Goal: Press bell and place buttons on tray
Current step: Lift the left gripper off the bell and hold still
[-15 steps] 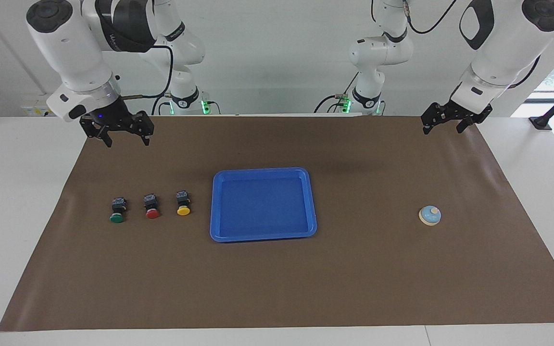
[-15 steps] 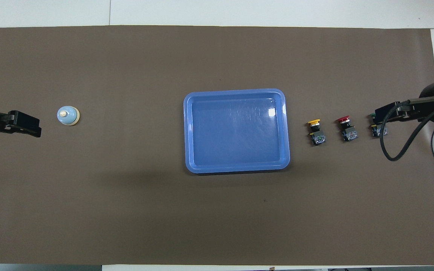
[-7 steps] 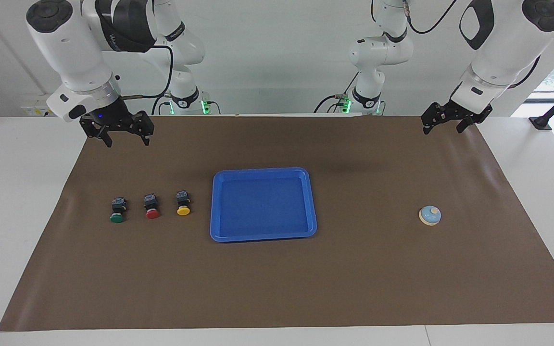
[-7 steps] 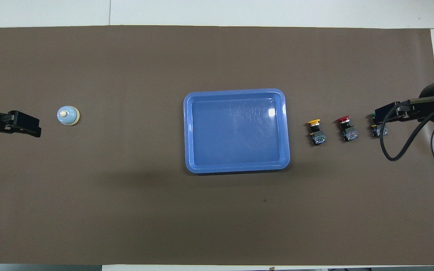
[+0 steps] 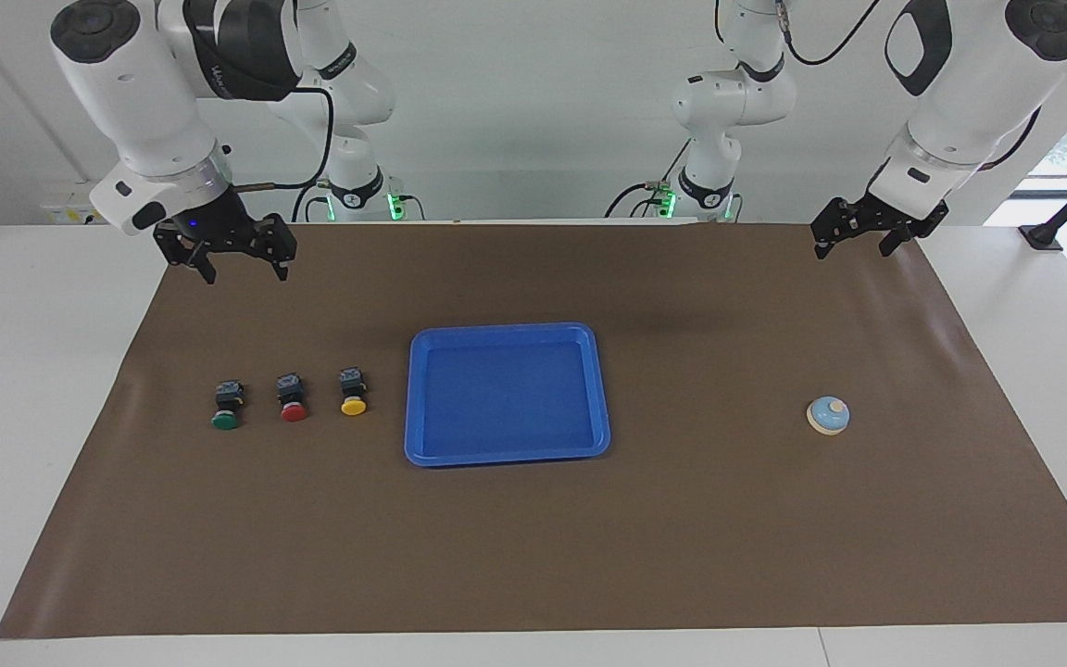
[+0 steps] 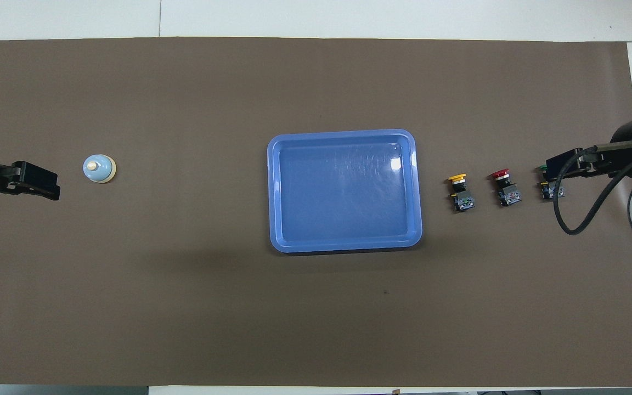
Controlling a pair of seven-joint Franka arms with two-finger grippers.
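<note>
No legible brand mark or label is seen on any item. The counter (image 5: 533, 556), covered by a brown sheet, carries all task items. The tray (image 5: 507, 330), bright blue with rounded corners and a raised rim, is shown empty at the centre of the facing view. Three buttons with black blocky bodies are laid in a row at centre left, beside the tray: the green button (image 5: 226, 407), the red button (image 5: 293, 399) and the yellow button (image 5: 353, 393), the last nearest the tray. The bell (image 5: 828, 415), light blue with a cream rim and knob, is placed at centre right. The right gripper (image 5: 238, 273) is held aloft at upper left, fingers spread. The left gripper (image 5: 853, 248) is held aloft at upper right, fingers spread.
</note>
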